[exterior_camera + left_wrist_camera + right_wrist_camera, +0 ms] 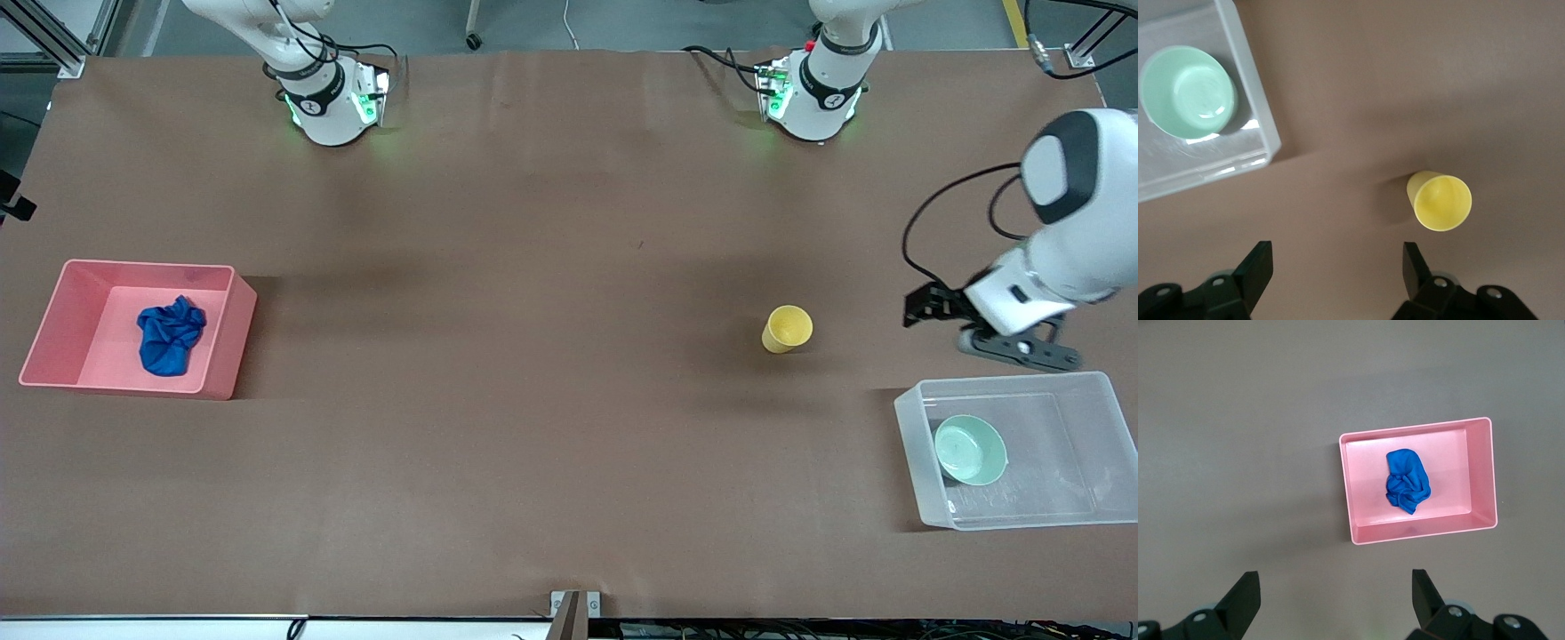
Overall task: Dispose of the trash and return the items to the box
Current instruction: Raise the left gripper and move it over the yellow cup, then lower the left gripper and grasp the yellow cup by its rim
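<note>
Left gripper (1335,273): fingers (1257,267) spread wide, nothing between them. It hangs over bare table at the left arm's end, between the yellow cup (787,329) and the clear box (1080,391). In the left wrist view the cup stands upright on the table just ahead of one fingertip, apart from it; the box corner lies ahead of the other finger.

Mint-green bowl (971,451): upright inside the clear box, near the box wall that faces the cup.

Right gripper (1335,600): fingers (1243,597) fully apart, empty, high over the table. Only just seen in the front view. The pink bin (1481,477) lies well ahead of the fingertips in the right wrist view.

Blue cloth wad (170,335): crumpled, lying on the floor of the pink bin at the right arm's end of the table
</note>
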